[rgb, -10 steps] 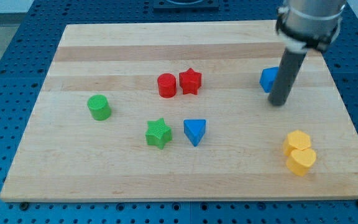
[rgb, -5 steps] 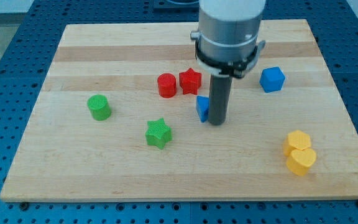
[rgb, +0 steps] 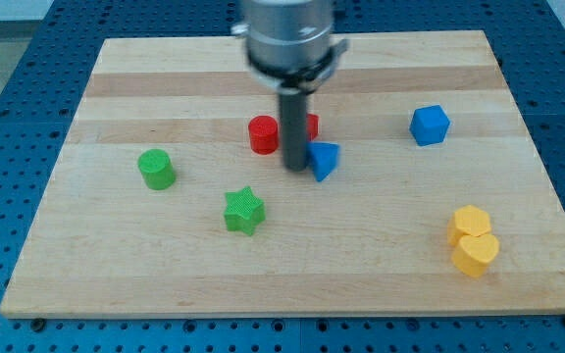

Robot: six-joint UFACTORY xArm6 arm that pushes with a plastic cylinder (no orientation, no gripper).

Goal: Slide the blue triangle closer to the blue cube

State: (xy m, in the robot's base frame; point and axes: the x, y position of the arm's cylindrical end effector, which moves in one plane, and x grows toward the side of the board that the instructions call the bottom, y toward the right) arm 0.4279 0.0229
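Observation:
The blue triangle (rgb: 325, 159) lies near the board's middle, just below the red star (rgb: 309, 125). My tip (rgb: 294, 168) stands right against the triangle's left side, between it and the red cylinder (rgb: 262, 134). The rod partly hides the red star. The blue cube (rgb: 430, 126) sits well to the view's right of the triangle, a little higher up.
A green cylinder (rgb: 156, 169) sits at the view's left and a green star (rgb: 244, 211) lies below my tip. Two yellow blocks (rgb: 473, 239) touch each other at the lower right. The wooden board (rgb: 116, 265) rests on a blue pegboard table.
My rod swung from the blue cube leftward, passed the blue triangle's right side and now stands on its left. The triangle moved up and slightly right. The green star shifted slightly left.

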